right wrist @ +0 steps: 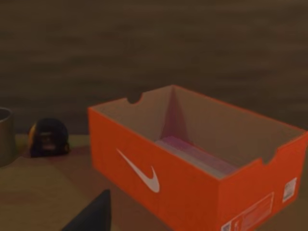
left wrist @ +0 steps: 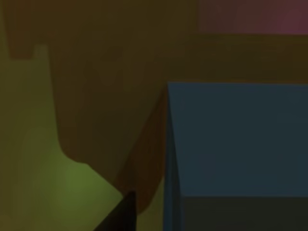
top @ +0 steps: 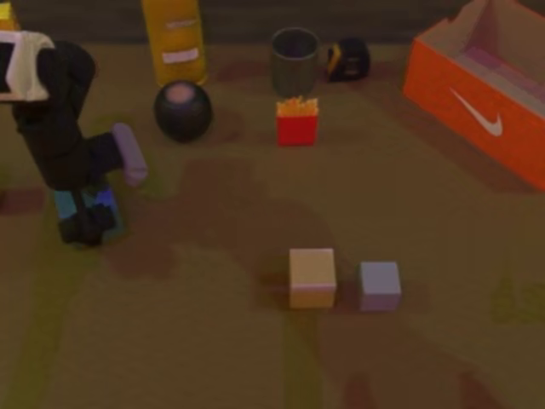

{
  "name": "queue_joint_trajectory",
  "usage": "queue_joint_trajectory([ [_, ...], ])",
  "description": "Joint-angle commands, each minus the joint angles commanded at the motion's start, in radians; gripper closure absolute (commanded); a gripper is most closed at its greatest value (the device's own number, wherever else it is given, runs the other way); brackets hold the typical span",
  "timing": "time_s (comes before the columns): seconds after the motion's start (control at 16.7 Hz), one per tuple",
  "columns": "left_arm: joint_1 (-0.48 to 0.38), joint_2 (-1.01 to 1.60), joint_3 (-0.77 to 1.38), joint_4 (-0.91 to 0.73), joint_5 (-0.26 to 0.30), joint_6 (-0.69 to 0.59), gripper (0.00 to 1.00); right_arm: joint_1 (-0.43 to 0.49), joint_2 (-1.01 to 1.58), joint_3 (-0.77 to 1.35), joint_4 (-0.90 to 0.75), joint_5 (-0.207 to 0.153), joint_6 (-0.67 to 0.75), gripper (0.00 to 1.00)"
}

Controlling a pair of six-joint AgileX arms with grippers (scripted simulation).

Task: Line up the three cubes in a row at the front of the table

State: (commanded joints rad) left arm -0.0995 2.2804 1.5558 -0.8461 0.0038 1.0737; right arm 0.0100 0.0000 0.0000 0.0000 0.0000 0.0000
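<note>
Left tool sits low over the blue cube at the tabletop's left; grip state cannot be told. Recommend centring squarely before carrying it beside the white cube.

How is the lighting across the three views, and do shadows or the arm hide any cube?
Top view: dim, warm light with blotchy dark patches on the table; the left arm covers most of the blue cube, while the white cube and small cube are unobstructed. Left wrist view: murky, blue cube close up. Right wrist view: dim, orange shoebox clear.
</note>
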Motion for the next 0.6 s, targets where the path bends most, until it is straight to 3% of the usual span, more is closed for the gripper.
queue_joint_trajectory([
  [0.48,0.0,0.0,0.0,0.0,0.0,0.0,0.98,0.0,0.0,0.0,0.0,0.0,0.0,0.0],
  [0.6,0.0,0.0,0.0,0.0,0.0,0.0,1.0,0.0,0.0,0.0,0.0,0.0,0.0,0.0],
])
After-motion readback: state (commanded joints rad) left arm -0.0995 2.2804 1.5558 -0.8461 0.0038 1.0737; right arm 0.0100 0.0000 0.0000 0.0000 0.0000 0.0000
